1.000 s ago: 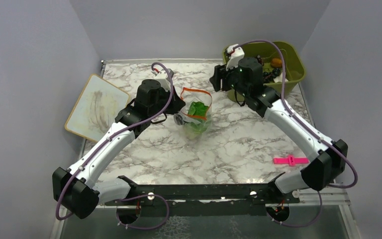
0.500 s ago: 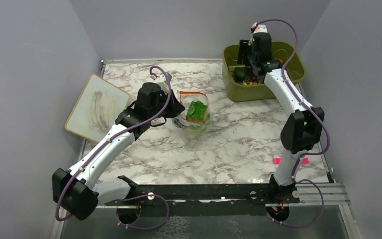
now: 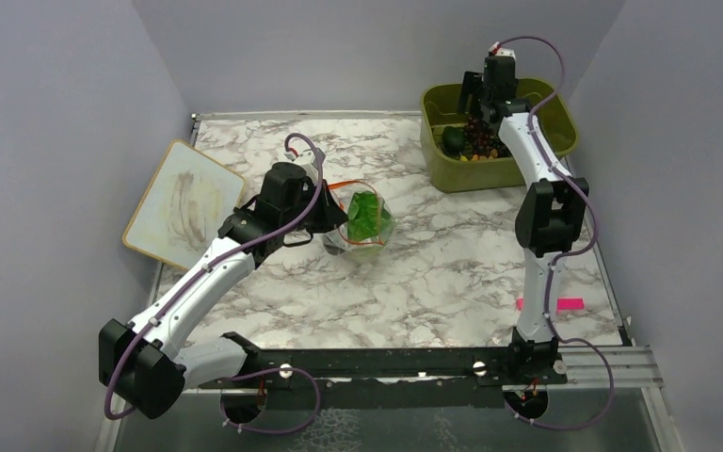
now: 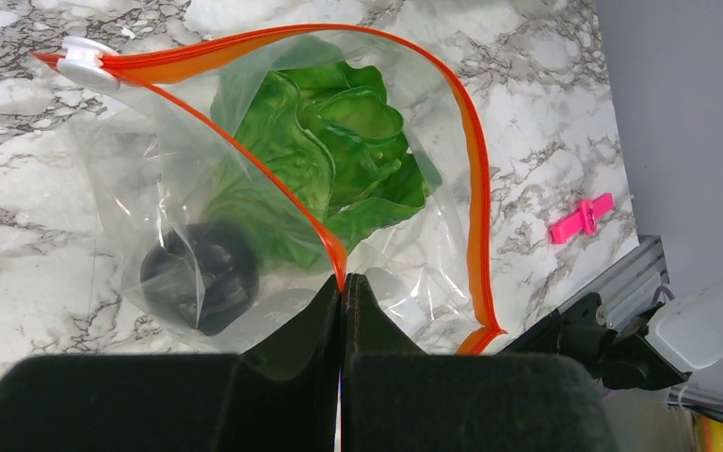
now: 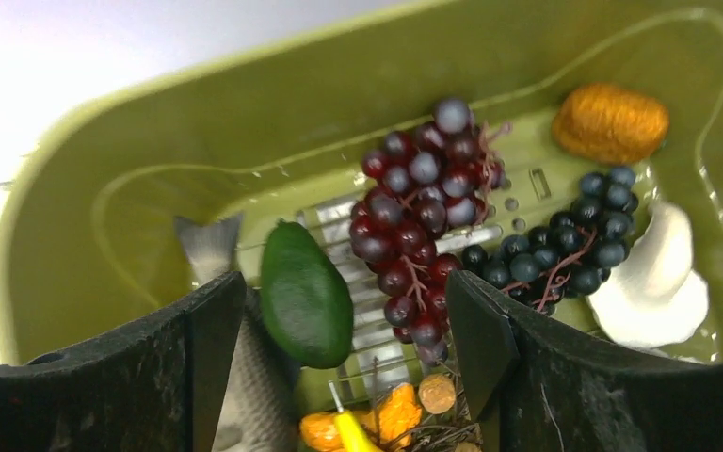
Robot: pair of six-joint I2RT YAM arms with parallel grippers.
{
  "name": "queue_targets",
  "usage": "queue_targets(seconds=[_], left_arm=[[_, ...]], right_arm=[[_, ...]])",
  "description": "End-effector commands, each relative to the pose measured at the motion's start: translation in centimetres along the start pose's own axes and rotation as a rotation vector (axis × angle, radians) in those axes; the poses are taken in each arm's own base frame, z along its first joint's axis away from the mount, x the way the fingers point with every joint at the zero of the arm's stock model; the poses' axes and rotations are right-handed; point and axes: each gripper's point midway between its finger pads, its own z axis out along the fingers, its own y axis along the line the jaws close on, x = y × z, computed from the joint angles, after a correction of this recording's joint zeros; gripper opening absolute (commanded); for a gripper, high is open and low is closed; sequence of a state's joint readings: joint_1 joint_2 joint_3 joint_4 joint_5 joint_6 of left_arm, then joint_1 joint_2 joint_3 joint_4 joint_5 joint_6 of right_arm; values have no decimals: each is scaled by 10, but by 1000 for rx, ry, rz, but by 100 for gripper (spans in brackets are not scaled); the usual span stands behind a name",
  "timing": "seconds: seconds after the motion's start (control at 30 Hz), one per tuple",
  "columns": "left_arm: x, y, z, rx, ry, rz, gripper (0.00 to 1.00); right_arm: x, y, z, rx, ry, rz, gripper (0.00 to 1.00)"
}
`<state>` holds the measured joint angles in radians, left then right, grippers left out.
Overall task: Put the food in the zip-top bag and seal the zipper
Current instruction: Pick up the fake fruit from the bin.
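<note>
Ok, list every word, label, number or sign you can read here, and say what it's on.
None: no readable text in any view.
The zip-top bag, green bin and pink clip carry no print.
The board shows only faint smudges.

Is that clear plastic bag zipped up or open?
Open. The bag's two orange-red zipper strips gape wide apart, with lettuce showing between them; the left pincer pinches one strip.

Lettuce [image 4: 339, 141] in zip-top bag [image 4: 122, 179], grapes [image 5: 414, 217] in bin [image 3: 475, 175] back right
</note>
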<state>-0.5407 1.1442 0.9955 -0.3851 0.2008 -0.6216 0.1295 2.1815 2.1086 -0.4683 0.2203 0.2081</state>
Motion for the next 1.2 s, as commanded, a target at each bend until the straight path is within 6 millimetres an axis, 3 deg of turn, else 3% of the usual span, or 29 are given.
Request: queue_targets(seconds=[0.0,0.13,0.2,0.33,0.57,0.8,0.97,1.17], left_arm=[[0,-4,-1,15,24,8,0],[-1,-6,-2,17,24,8,0],[0,-4,-3,10,23,4,0],[0,-3,-4,-1,20,-3,0],[-5,-5,1,-5,28,-8,0],[-3,-4,5,-14,39,-38,0],[-6,-2,2,-25,17,-44,0],[-7,0,1,-37,6,-54,0]], right_arm=[[26,-24,23,55,68,62,81],[32,-33,42,24,69,83,99],[35,-41,51,43,70,87,100],[41,-52,66,52,77,102,100],[57,-46,91,-33,88,78,99],[76,-59,112,-21,100,99,100],[76,-60,124,-57,83,124,99],[81,-55,130,-125,65,126,84]])
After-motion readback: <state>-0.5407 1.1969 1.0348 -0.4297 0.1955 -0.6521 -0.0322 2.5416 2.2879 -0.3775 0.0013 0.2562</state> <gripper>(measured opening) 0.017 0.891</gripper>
